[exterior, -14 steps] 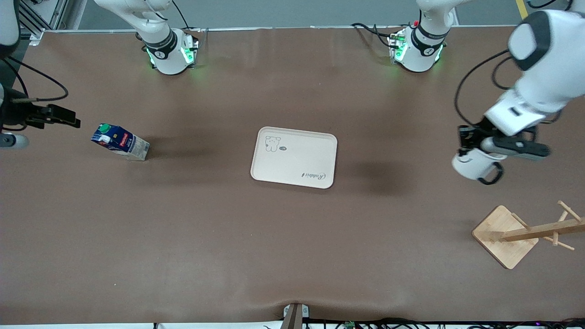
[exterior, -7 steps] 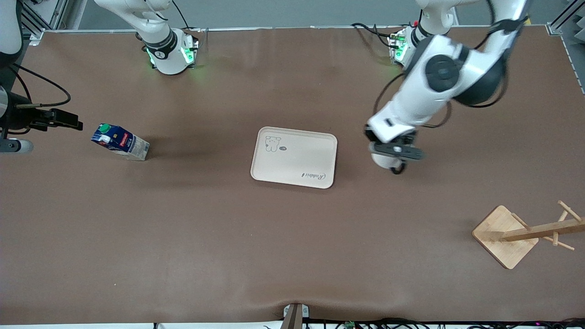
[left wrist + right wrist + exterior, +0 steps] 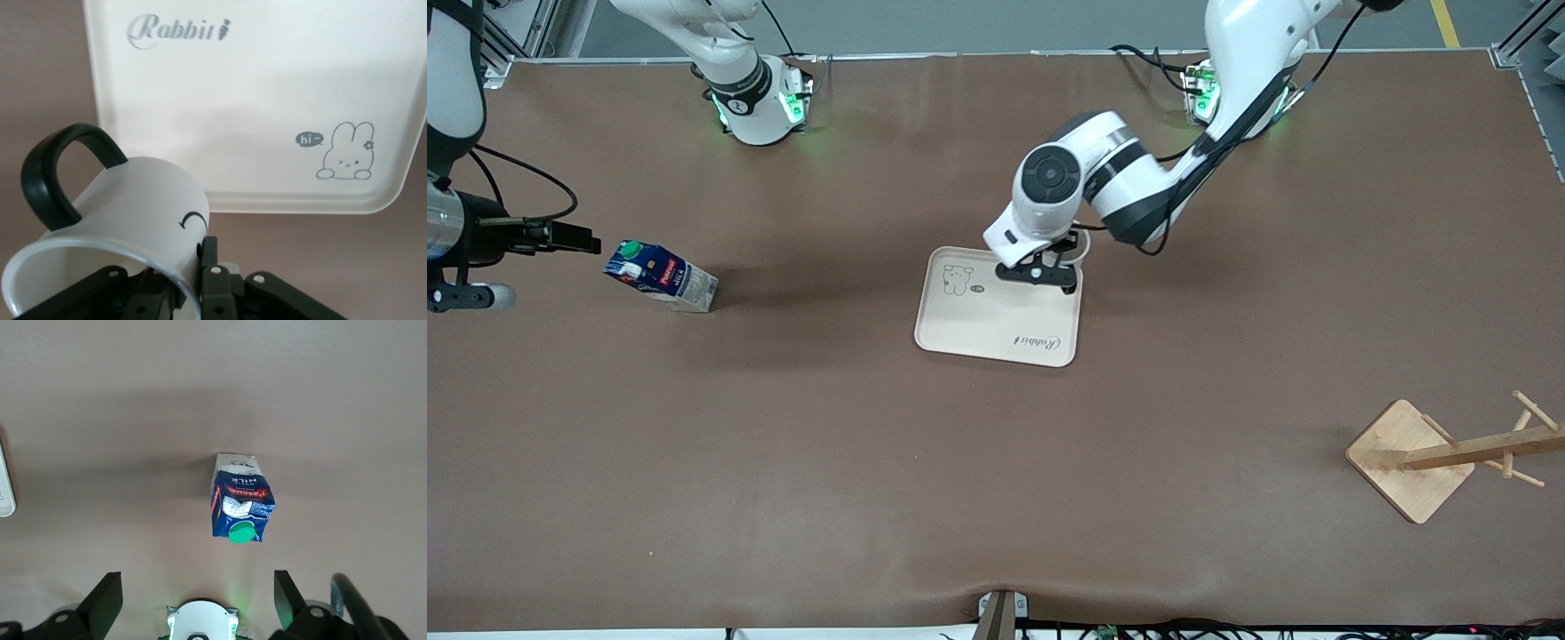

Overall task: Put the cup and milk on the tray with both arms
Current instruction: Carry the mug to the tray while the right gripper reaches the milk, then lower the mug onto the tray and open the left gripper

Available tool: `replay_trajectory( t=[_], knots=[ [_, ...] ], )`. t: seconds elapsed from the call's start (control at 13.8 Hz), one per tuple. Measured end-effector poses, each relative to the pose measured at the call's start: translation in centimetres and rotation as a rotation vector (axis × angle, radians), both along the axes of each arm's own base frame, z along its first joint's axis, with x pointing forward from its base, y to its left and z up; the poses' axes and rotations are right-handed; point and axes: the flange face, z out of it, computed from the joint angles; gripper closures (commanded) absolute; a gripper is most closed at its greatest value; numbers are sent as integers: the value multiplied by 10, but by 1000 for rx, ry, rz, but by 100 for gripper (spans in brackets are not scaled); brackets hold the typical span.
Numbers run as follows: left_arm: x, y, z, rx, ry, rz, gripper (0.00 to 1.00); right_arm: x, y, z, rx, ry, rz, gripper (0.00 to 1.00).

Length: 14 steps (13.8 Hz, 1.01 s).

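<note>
My left gripper (image 3: 1040,272) is shut on the rim of the cup (image 3: 133,207), a white mug with a black handle (image 3: 50,173). It holds the cup tilted over the edge of the tray (image 3: 996,329) nearest the robots' bases. One finger (image 3: 212,267) presses the outside wall. In the front view the arm hides most of the cup. The cream tray (image 3: 267,100) shows its rabbit drawing and "Rabbit" script. The milk (image 3: 660,277) stands on the table toward the right arm's end. My right gripper (image 3: 574,238) is open and empty beside the milk's green cap. In the right wrist view the milk (image 3: 241,503) lies ahead of the spread gripper (image 3: 197,580).
A wooden rack (image 3: 1414,458) with pegs stands nearer the front camera at the left arm's end of the table. The two arm bases (image 3: 760,102) with green lights stand along the edge nearest the robots. A sliver of the tray (image 3: 5,487) shows in the right wrist view.
My left arm has carried the cup from the left arm's end of the table to over the tray's edge. My right gripper has crept a little toward the milk.
</note>
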Motion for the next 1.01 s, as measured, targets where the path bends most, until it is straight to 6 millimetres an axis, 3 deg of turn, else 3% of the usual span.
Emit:
replay_trajectory(
  t=[0.22,0.43,0.65,1.01],
  knots=[
    [15,-3,-26,-7,41,29,100,11,-12,-45,21,75,-27,0],
    [26,-3,-30,-18,45,47,100,20,-18,-86,147,126,-93,0],
    [30,-1,-31,-13,43,53,100,27,-21,-75,149,100,-94,0],
    [25,2,-66,47,59,48,100,31,-33,-54,122,69,-204,0]
  ],
)
